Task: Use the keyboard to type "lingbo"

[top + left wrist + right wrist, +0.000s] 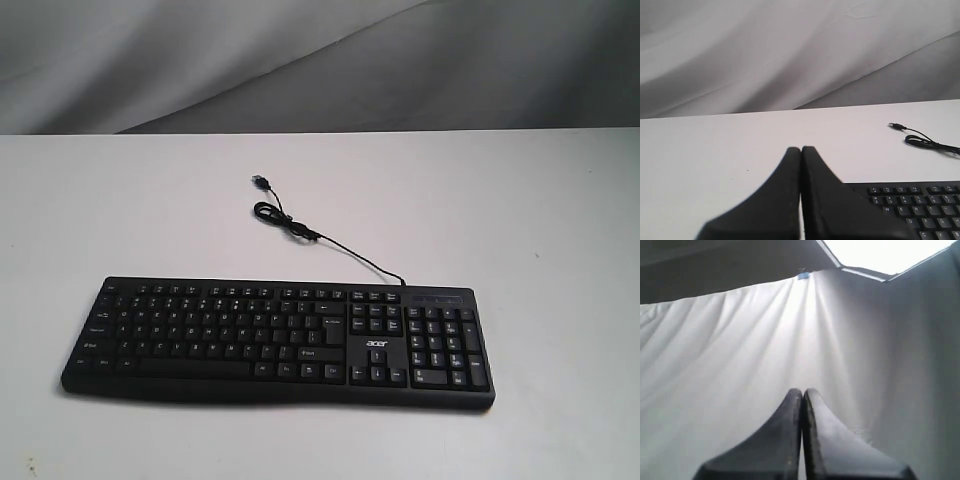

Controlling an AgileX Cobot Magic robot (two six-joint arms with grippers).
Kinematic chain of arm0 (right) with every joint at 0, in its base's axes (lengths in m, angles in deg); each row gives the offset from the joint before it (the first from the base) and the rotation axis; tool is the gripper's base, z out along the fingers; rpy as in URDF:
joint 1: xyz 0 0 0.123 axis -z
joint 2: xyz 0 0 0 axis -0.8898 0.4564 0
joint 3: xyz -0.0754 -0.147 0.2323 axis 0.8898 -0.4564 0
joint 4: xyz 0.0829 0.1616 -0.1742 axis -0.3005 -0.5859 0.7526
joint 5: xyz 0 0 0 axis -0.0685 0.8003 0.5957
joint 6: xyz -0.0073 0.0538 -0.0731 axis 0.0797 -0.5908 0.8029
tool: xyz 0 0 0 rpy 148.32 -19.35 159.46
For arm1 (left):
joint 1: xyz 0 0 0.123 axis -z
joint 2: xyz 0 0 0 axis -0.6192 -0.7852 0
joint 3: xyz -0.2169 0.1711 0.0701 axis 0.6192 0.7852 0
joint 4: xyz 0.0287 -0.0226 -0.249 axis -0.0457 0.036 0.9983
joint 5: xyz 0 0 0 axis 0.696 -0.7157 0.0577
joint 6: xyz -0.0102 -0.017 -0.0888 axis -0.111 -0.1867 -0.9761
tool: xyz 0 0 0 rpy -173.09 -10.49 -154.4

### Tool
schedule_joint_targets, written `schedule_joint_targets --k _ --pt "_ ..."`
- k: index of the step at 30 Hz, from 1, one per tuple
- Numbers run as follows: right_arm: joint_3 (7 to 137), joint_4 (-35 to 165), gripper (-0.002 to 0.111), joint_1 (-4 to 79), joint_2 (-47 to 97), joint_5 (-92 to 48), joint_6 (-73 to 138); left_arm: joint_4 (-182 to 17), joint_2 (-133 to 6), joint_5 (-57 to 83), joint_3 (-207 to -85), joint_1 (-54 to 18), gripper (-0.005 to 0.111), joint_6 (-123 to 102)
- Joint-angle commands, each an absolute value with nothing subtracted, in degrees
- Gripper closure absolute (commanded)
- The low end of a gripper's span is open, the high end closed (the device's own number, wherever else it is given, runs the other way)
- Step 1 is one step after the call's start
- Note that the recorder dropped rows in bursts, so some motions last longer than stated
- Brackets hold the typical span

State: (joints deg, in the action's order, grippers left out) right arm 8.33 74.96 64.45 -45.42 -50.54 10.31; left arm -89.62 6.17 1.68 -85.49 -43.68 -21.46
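Note:
The black keyboard (280,340) with white legends and an "acer" logo lies flat on the white table, number pad to the right. Its thin black cable (300,228) coils behind it and ends in a loose USB plug (259,181). Neither arm shows in the exterior view. In the left wrist view my left gripper (801,149) is shut with nothing held, hovering over the table beside the keyboard's (915,205) upper left corner. My right gripper (802,390) is also shut and empty, pointing at the white backdrop cloth; no keyboard shows in that view.
The white table (500,200) spreads on all sides of the keyboard. A grey-white draped cloth (300,60) hangs behind the table's far edge. The cable and plug (897,126) lie on the table behind the keyboard.

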Motion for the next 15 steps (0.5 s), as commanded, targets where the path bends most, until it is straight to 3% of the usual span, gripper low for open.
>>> schedule_joint_targets --k 1,11,15 --pt "17.26 93.02 0.108 64.55 -33.79 -45.12 -6.58 -89.63 6.45 2.04 -85.21 -43.36 0.106 -21.58" --pt "47.50 146.26 0.108 64.55 16.32 -39.93 -51.54 -89.63 6.45 2.04 -85.21 -43.36 0.106 -21.58" --pt "59.60 164.72 0.108 63.92 35.55 -48.30 -70.19 -89.63 6.45 2.04 -85.21 -43.36 0.106 -21.58"
